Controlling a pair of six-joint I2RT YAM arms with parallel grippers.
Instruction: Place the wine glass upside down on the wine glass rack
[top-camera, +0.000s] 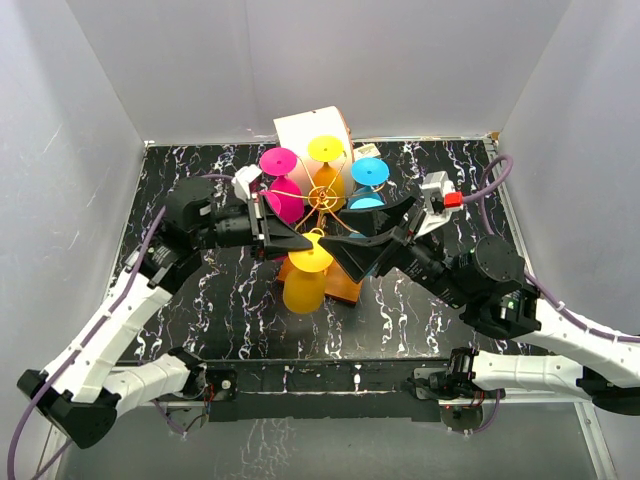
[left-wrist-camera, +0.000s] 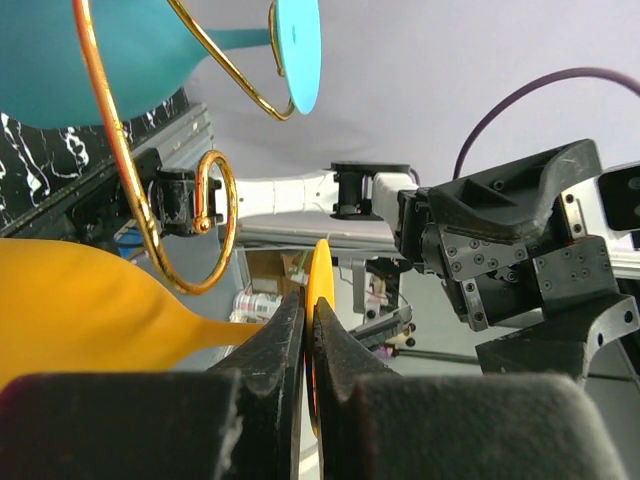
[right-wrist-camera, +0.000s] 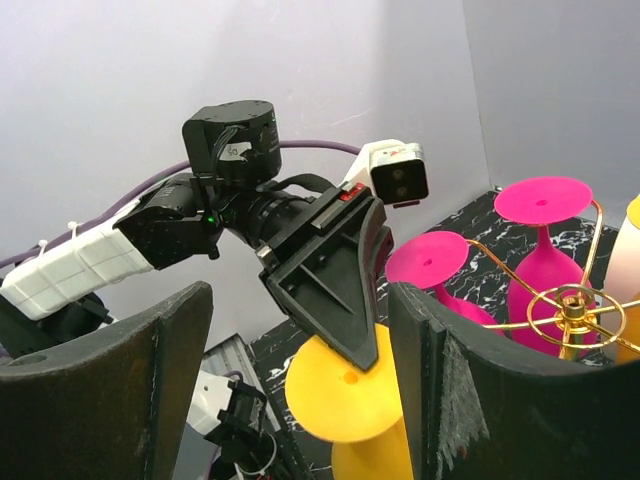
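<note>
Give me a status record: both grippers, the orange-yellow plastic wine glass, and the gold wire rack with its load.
left gripper: shut on the foot of the orange-yellow plastic wine glass
held glass: foot up, bowl down, at the gold wire rack; seated or not, cannot tell
right gripper: open, empty, close by
on rack: two magenta glasses, yellow glass, two cyan glasses, all inverted

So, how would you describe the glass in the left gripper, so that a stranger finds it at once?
Find the gold wire rack in the middle of the table. On its near side one glass is foot-up, with the left gripper shut on its foot. It is orange-yellow, like the one on the far side; the others are magenta or cyan.
</note>
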